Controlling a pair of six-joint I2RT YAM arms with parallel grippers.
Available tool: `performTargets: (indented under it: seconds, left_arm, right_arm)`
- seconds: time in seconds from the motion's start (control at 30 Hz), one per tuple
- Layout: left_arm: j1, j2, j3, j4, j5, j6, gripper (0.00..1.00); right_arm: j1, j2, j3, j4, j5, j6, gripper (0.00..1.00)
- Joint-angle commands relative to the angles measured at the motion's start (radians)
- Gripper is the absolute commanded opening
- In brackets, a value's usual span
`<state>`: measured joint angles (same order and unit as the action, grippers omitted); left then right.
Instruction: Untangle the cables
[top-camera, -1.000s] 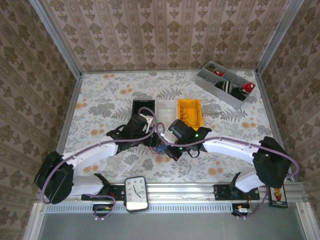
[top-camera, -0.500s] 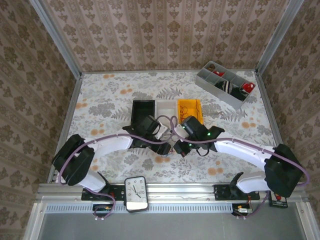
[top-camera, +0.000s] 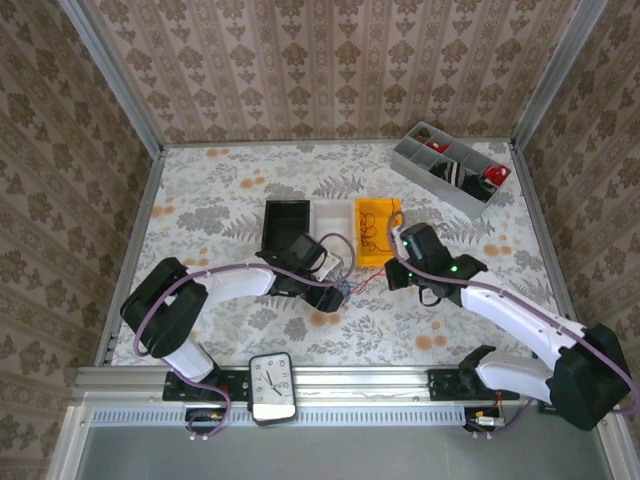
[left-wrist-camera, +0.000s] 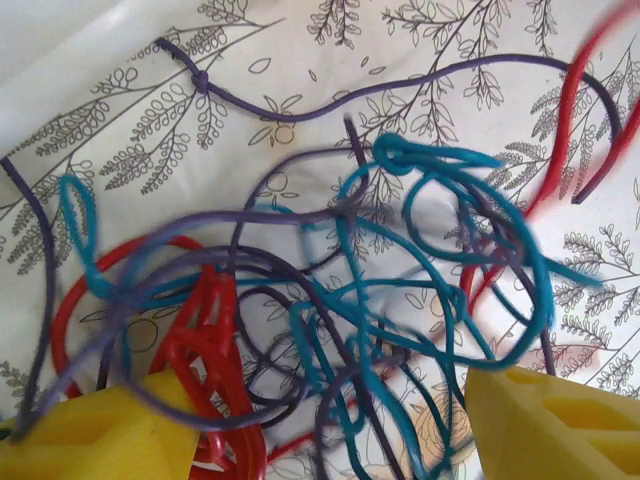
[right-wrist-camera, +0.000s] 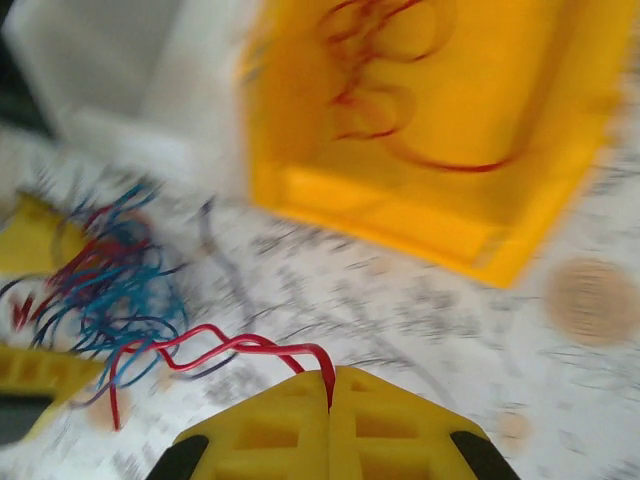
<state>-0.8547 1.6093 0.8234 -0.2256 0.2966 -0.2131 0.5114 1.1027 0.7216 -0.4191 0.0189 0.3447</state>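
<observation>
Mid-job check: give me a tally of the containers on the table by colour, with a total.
Black bin: 1
White bin: 1
Yellow bin: 1
Grey divided tray: 1
Total: 4

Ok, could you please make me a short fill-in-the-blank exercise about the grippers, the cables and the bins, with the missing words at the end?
1. The pinched cable in the shut right gripper is ____ in colour.
2. The left gripper hovers over the clump with its jaws ____.
3. The bin with a loose red cable inside is coloured ____.

Missing words: red; open; yellow
</observation>
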Motion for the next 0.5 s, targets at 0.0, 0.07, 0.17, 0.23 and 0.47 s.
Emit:
performTargets:
  seconds: [0.0,0.07,0.17,0.23,0.47]
  left_arm:
    - [0.016,0.036,-0.050,-0.038,-0.010,-0.010,0.70]
    - [0.018,0.041,-0.058,-0.035,-0.010,-0.015,0.69]
    - [0.022,0.052,-0.076,-0.019,-0.008,-0.024,0.60]
    - [0.028,0.061,-0.082,-0.012,-0.006,-0.032,0.49]
    - [0.041,0.070,-0.092,0.001,-0.003,-0.046,0.21]
  right_arm:
    - [-0.078,-0.066,-0.017,-0.050,0.189,0.106,0.00]
    - [-0.122,-0.087,-0.012,-0.087,0.239,0.134,0.00]
    - [-0.185,-0.111,-0.007,-0.113,0.275,0.147,0.00]
    - [-0.216,-0.122,-0.004,-0.157,0.310,0.155,0.00]
    - [-0.338,-0.166,0.024,-0.232,0.384,0.176,0.00]
